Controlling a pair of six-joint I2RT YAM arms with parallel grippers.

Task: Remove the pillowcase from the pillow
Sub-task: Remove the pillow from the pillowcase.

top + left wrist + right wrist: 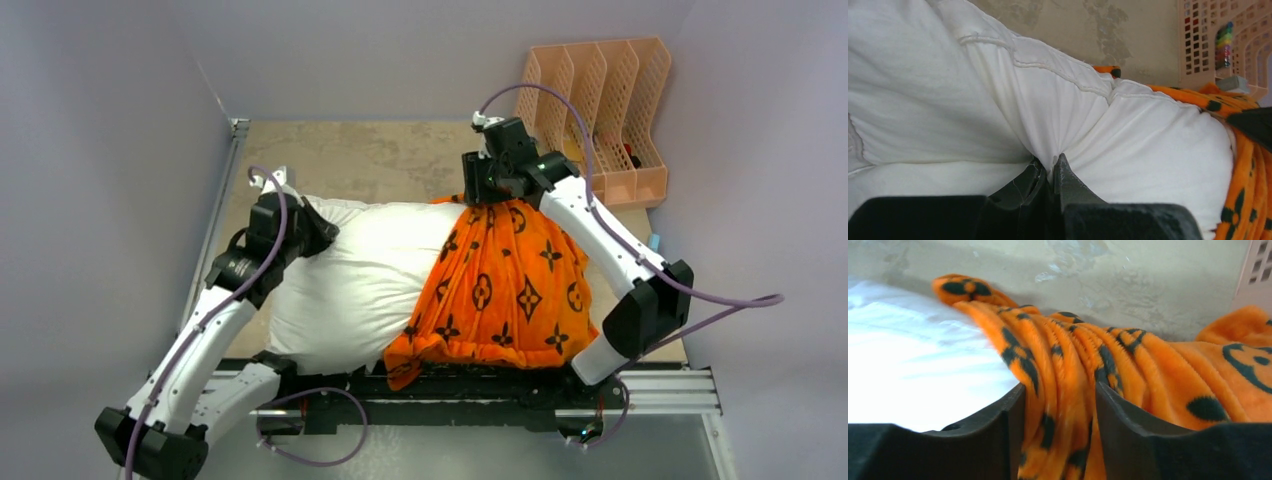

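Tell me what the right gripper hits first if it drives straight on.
The right gripper is opening around the pillowcase, so that bunched fabric comes first; beyond it probably the table, though depth is unclear.

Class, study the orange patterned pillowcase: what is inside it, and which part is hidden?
The white pillow goes into the pillowcase, much of it lying bare outside. The end inside is covered by orange fabric, so how far it reaches cannot be seen.

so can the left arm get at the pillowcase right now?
Probably not without letting go: left gripper is shut on the pillow at its left end, with bare pillow between it and the pillowcase, which the right gripper is releasing.
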